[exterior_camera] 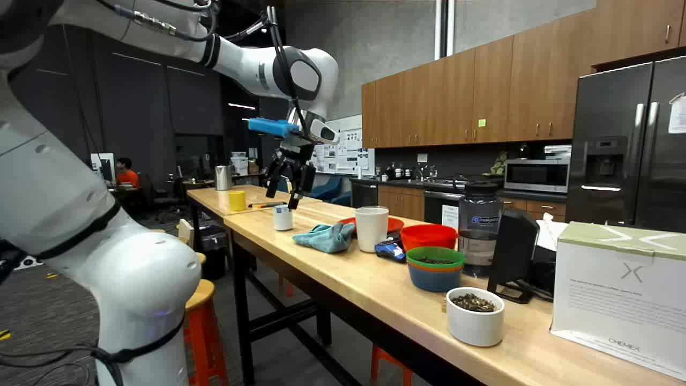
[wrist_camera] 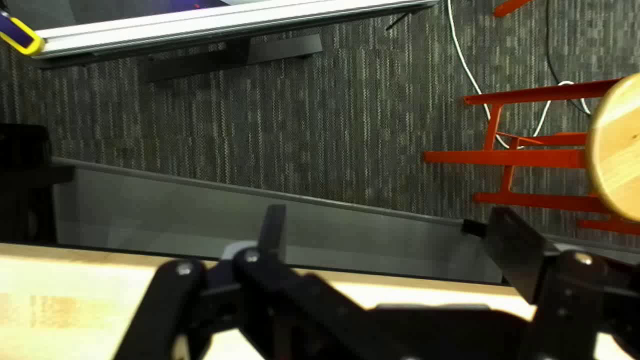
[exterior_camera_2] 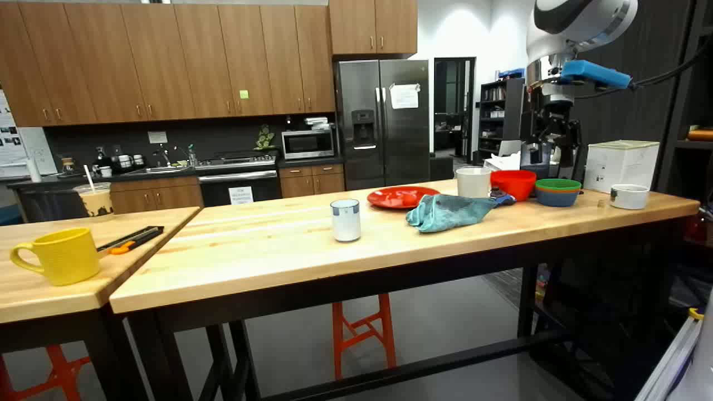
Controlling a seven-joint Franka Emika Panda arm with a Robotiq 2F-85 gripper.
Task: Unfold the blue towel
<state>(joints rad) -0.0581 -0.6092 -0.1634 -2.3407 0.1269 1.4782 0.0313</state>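
My black, jointed fingers [wrist_camera: 515, 252] stand apart, empty; the bunched blue-green cloth towel [exterior_camera_2: 448, 214] lies on the long pale-wood bench [exterior_camera_2: 267, 239], right of the blue-rimmed white cylindrical cup [exterior_camera_2: 346, 223]; nothing seems unfolded, all remains.

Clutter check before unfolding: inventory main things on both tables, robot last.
towel: 1, blue, crumpled on table
plate: 1, red, near towel
cup: 1, white-blue, near towel
tumbler: 1, white, near towel
bowl: 1, red, near tumbler
bowl stack: 1, green-orange-blue, near bowl
bottle: 1, grey, near bowl stack
box: 1, white-green, table end
dish: 1, white, near box
mug: 1, yellow, other table
drink: 1, tan, other table
arm: 1, white, beside table
claw: 1, black, open, above table
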